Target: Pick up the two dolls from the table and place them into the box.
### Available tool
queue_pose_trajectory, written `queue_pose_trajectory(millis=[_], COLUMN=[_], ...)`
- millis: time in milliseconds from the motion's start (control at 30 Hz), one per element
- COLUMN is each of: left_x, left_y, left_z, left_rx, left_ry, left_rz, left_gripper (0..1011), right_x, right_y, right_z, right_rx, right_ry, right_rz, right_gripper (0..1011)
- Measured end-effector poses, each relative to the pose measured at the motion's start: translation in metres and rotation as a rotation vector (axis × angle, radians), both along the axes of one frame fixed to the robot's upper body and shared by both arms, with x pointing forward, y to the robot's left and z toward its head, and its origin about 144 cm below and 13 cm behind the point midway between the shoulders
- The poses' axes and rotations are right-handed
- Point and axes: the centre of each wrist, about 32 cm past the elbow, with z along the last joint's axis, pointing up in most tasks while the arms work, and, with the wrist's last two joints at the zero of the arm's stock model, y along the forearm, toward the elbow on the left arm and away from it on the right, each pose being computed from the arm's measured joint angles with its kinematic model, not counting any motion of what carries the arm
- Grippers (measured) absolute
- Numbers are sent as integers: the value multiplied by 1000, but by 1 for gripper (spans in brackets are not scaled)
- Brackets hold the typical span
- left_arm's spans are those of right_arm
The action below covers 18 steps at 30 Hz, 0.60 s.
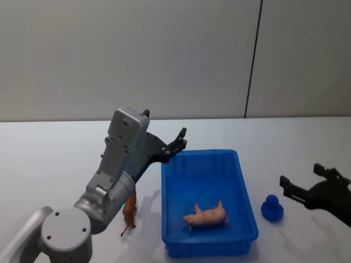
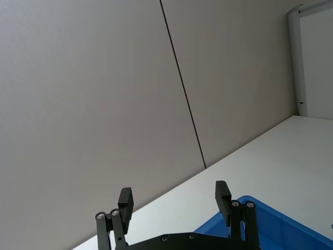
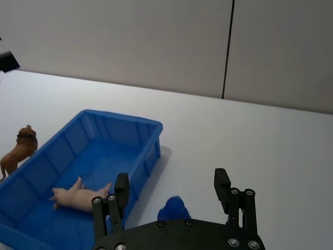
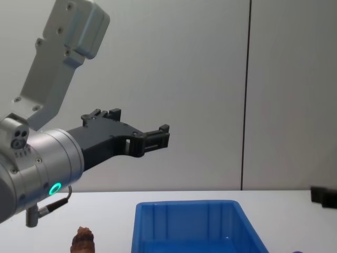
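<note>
So the pig doll (image 1: 207, 215) lies in the box (image 1: 201, 154) by its front wall, and the brown doll (image 1: 130, 212) stands on the table (image 1: 55, 159) just outside the left rim. Both spread wide and empty: left gripper (image 1: 181, 139) high above that rim, right gripper (image 1: 301, 175) over bare table off to the right.

i am facing a plain grey wall (image 1: 137, 55), a thin dark seam (image 1: 253, 60) running down it at one o'clock. the white table (image 1: 55, 142) is meeting its foot. soft, even light is falling across both.
</note>
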Motion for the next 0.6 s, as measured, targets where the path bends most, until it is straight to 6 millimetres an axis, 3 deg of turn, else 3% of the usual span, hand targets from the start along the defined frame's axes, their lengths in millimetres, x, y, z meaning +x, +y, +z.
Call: queue_pose_trajectory(millis=[333, 600], left_x=[0, 0], left_y=[0, 0], left_z=[0, 0], left_rx=[0, 0], left_ry=[0, 0], left_rz=[0, 0], left_gripper=[1001, 1001], right_x=[-8, -3], right_y=[3, 8], right_z=[-9, -20], right_rx=[-37, -60], right_ry=[70, 116], right_rz=[-39, -30], right_gripper=[1001, 1001])
